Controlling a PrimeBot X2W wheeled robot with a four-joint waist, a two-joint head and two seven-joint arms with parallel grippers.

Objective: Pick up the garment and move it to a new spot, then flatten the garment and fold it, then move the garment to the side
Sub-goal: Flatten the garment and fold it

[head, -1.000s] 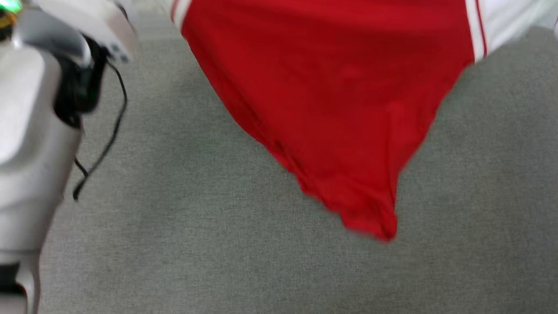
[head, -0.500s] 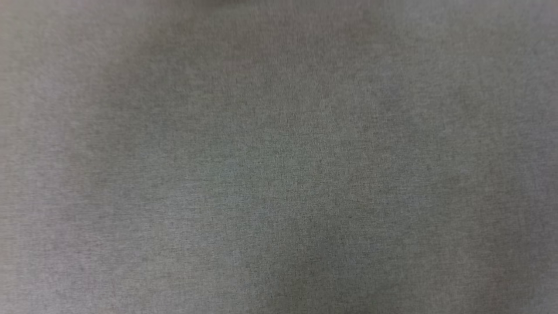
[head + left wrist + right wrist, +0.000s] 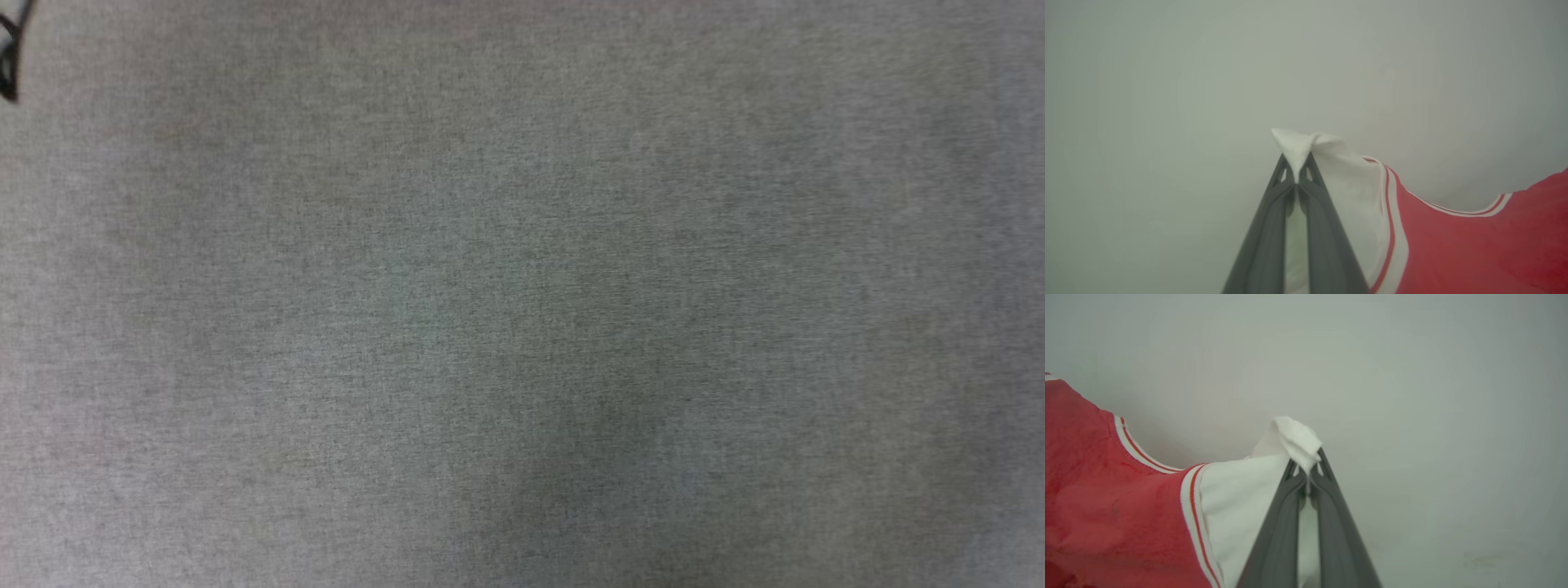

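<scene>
Left gripper (image 3: 1296, 179) and right gripper (image 3: 1308, 473) each clamped on a white sleeve tip of the garment (image 3: 1106, 498), spread between them, long axis sleeve-to-sleeve, tips poking past the fingertips.

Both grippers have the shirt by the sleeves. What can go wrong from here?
1. Slip: the left gripper and right gripper each pinch just a small tip of white sleeve. The weight of the shirt may pull it free.
2. Bunching: the neckline sags between the grips, so the shirt may land creased, not flat.
3. Snag: a black cable sits at the head view's upper-left edge, and the shirt might catch it.
</scene>
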